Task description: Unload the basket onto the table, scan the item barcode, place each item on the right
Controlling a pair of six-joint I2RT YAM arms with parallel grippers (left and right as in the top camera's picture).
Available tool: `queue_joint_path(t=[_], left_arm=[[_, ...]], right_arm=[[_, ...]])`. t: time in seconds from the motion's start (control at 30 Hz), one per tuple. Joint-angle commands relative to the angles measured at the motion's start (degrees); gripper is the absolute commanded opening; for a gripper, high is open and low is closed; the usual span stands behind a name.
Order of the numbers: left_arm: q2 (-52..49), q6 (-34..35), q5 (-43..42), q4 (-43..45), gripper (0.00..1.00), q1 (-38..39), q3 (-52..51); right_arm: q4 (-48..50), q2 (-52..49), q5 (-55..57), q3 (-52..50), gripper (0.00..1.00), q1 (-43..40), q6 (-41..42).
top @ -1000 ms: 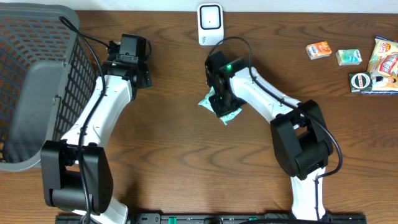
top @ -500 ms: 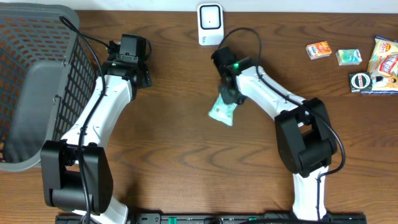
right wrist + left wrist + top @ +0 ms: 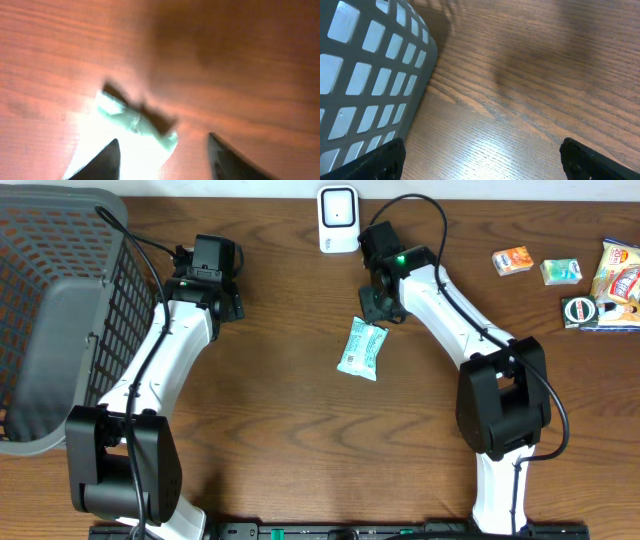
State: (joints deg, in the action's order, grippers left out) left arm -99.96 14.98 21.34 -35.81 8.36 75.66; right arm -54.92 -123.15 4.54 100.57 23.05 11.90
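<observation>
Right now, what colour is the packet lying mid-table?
The packet is pale mint green with white print, clearest in the overhead view.

A grey mesh basket (image 3: 60, 320) stands just left of the left gripper (image 3: 482, 159), its slotted wall close beside the left fingertip. Well to the right of the right gripper (image 3: 380, 307), 4 snack items lie on the brown wooden table (image 3: 280, 440): an orange packet (image 3: 512, 260), a pale green packet (image 3: 561, 271), a small rectangular dark item (image 3: 578, 310) and a yellow bag (image 3: 620, 270) at the far edge.
</observation>
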Motion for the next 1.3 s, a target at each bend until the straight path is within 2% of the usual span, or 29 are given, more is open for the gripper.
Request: queue_joint_path(t=[0.0, 0.17, 0.23, 0.33, 0.47, 0.57, 0.83, 1.07, 1.17, 1.23, 1.27], left_arm=[[0.2, -0.3, 0.8, -0.2, 0.98, 0.0, 0.7], [0.2, -0.3, 0.8, -0.2, 0.98, 0.0, 0.7], [0.2, -0.3, 0.8, -0.2, 0.98, 0.0, 0.7], [0.2, -0.3, 0.8, -0.2, 0.98, 0.0, 0.7], [0.2, -0.3, 0.8, -0.2, 0.98, 0.0, 0.7], [0.2, -0.3, 0.8, -0.2, 0.98, 0.0, 0.7], [0.2, -0.3, 0.8, -0.2, 0.98, 0.0, 0.7], [0.2, -0.3, 0.8, -0.2, 0.98, 0.0, 0.7], [0.2, -0.3, 0.8, -0.2, 0.98, 0.0, 0.7], [0.2, -0.3, 0.8, -0.2, 0.98, 0.0, 0.7], [0.2, -0.3, 0.8, -0.2, 0.98, 0.0, 0.7]], right_arm=[[-3.8, -0.3, -8.5, 0.4, 0.63, 0.3, 0.5], [-8.2, -0.3, -9.6, -0.4, 0.81, 0.2, 0.5], [-7.8, -0.3, -11.6, -1.1, 0.85, 0.0, 0.5], [-5.4, -0.3, -17.9, -2.5, 0.87, -0.8, -0.1], [-1.9, -0.3, -23.1, -4.5, 0.87, -2.1, -0.2], [-0.1, -0.3, -23.1, -6.5, 0.89, -3.9, -0.2], [0.5, -0.3, -27.6, -9.5, 0.87, -9.5, 0.5], [6.7, -0.3, -32.2, -13.4, 0.87, -8.9, 0.9], [11.5, -0.3, -32.1, -16.5, 0.87, -8.3, 5.3], [14.9, -0.3, -32.1, -18.6, 0.83, -8.0, 7.5], [16.8, -0.3, -32.1, -19.7, 0.77, -7.8, 8.4]])
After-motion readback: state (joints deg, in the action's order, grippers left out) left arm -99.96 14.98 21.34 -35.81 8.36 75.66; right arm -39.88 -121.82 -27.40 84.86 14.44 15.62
